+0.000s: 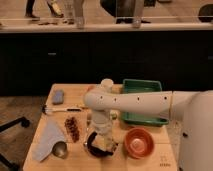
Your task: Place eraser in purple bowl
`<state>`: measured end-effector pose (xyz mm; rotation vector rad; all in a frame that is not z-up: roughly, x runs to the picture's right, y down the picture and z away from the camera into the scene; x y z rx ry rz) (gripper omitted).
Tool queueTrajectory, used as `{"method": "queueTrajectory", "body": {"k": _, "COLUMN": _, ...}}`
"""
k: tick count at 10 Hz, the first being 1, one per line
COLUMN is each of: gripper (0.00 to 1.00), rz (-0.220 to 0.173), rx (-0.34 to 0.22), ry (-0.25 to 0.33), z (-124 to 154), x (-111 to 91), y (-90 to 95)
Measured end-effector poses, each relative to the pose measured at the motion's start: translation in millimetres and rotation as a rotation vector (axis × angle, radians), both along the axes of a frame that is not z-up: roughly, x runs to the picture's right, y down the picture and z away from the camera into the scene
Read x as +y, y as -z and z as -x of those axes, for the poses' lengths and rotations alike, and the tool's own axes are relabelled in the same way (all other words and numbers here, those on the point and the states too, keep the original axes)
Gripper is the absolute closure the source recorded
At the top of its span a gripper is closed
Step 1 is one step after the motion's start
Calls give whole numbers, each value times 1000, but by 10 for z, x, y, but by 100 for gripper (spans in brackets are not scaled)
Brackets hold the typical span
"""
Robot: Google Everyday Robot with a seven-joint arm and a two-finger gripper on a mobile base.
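One gripper, pointing down, directly over purple bowl, within its rim; hold on eraser cannot be told.

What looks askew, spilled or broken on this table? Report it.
Nothing stands out. The gripper hangs over the purple bowl. The orange bowl and green tray sit upright, and nothing shows as spilled on the table. The grey cloth is merely rumpled.

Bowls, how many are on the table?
2. The purple bowl sits at the front, under the tool; the orange bowl is right of it. The arm may hide more.
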<state>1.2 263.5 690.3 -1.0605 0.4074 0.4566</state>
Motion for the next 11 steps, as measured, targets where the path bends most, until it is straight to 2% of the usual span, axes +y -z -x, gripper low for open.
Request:
{"method": "queueTrajectory", "body": {"k": 3, "gripper": 100, "rz": 0, "rx": 0, "ry": 0, "z": 0, "x": 0, "y": 0}}
{"method": "queueTrajectory", "body": {"k": 4, "gripper": 96, "rz": 1, "rx": 0, "ry": 0, "z": 0, "x": 3, "y": -1}}
{"method": "queueTrajectory", "body": {"k": 11, "gripper": 28, "rz": 2, "rx": 0, "ry": 0, "z": 0, "x": 7, "y": -3}}
